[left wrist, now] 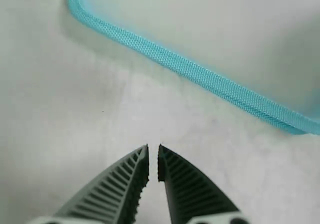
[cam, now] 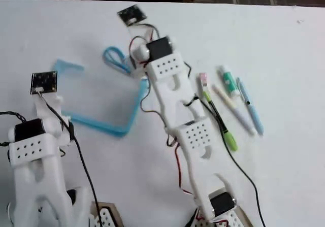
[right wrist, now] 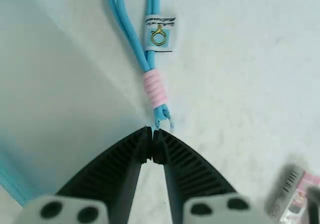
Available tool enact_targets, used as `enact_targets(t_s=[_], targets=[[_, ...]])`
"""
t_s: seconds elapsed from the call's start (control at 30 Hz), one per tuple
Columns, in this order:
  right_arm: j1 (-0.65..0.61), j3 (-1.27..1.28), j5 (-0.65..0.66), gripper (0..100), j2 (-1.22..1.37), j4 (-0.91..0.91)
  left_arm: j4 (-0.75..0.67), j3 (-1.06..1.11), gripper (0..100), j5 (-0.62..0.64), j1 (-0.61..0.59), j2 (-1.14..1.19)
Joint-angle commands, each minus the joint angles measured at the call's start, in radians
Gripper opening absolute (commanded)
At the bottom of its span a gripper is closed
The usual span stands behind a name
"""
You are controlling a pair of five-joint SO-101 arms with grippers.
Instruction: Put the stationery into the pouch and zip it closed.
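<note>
— Left gripper (left wrist: 153,160)?
— Tips almost touching, holding nothing, over the table (cam: 284,44) just beside the pouch (left wrist: 200,76).
— Right gripper (right wrist: 151,139)?
— Tips together at the end of the pouch's blue cord (right wrist: 153,3).
— Stationery (cam: 250,106)?
— On the table right of that arm, outside the pouch.

White tabletop (cam: 284,44) is being lit bright and flat from overhead, nearly being blown out. Faint soft shadows are being cast beside the white plastic arms (cam: 175,92). Translucent blue-edged zip pouch (right wrist: 50,108) is being partly shaded.

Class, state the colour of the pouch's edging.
Pouch edging: turquoise blue, clearest in left wrist view.
</note>
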Motion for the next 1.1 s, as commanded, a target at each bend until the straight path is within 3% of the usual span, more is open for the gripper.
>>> enact_targets(t_s=[0.0, 0.13, 0.3, 0.37, 0.57, 0.8, 0.87, 1.07], targets=[[0.012, 0.069, -0.011, 2.0, -0.096, 0.022, 0.054, -0.08, 7, 0.003, -0.01, 0.001], [-0.021, 0.147, -0.018, 6.3, -0.094, -0.051, 0.118, -0.167, 7, 0.003, -0.01, 0.001], [-0.061, 0.192, -0.018, 31.3, -0.035, -0.252, 0.126, -0.207, 7, 0.005, -0.01, 0.001], [-0.073, 0.193, -0.018, 36.1, 0.016, -0.325, 0.127, -0.206, 7, 0.003, -0.012, 0.001], [-0.097, 0.184, -0.017, 26.9, 0.179, -0.478, 0.18, -0.224, 6, 0.002, -0.012, 0.001], [-0.068, 0.183, -0.011, 0.5, 0.225, -0.51, 0.175, -0.222, 6, 0.002, -0.012, 0.001], [-0.056, 0.183, -0.012, 4.1, 0.203, -0.493, 0.173, -0.222, 6, 0.002, -0.012, 0.001], [-0.039, 0.183, -0.017, 1.6, 0.085, -0.314, 0.175, -0.226, 6, 0.002, -0.012, 0.001]])
